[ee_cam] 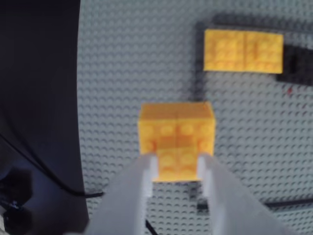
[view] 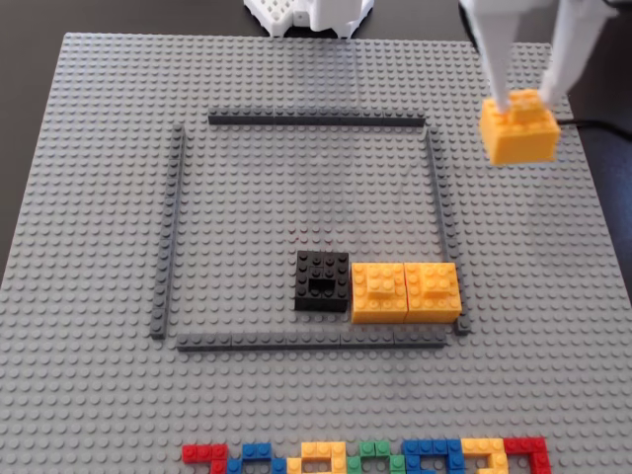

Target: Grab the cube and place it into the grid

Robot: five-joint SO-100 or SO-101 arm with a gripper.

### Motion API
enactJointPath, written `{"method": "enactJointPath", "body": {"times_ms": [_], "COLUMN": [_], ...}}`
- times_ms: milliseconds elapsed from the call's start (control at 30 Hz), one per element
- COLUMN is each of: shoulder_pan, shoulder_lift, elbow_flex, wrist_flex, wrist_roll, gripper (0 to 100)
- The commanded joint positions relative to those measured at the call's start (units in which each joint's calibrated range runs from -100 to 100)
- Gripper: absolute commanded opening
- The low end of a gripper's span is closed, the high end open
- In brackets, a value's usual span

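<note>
In the fixed view the grid (view: 434, 188) holds a black block (view: 322, 280) and a joined yellow pair (view: 406, 291) in its lower right corner; right of its wall the white hand (view: 528, 99) pinches the cube (view: 518, 128), seemingly lifted off the surface (view: 89, 395); carrying is under way; next it needs moving left over the wall onto bare studs.
</note>
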Motion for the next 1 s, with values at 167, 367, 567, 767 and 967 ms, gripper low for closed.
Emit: {"method": "enactJointPath", "body": {"times_ms": [167,367,567,767,967], "shoulder_pan": [7.0,11.4,17.6,22.6,25.4], "shoulder_lift": [-12.4,-13.6,-14.0,-13.2,-10.8], "elbow_flex": [5.6,7.9,12.2,17.4,22.5], "wrist_flex": [-1.3,-1.6,-3.2,-6.7,-10.9], "wrist_roll": [3.6,5.7,9.1,11.5,13.7], "gripper": [7,7,7,7,7]}}
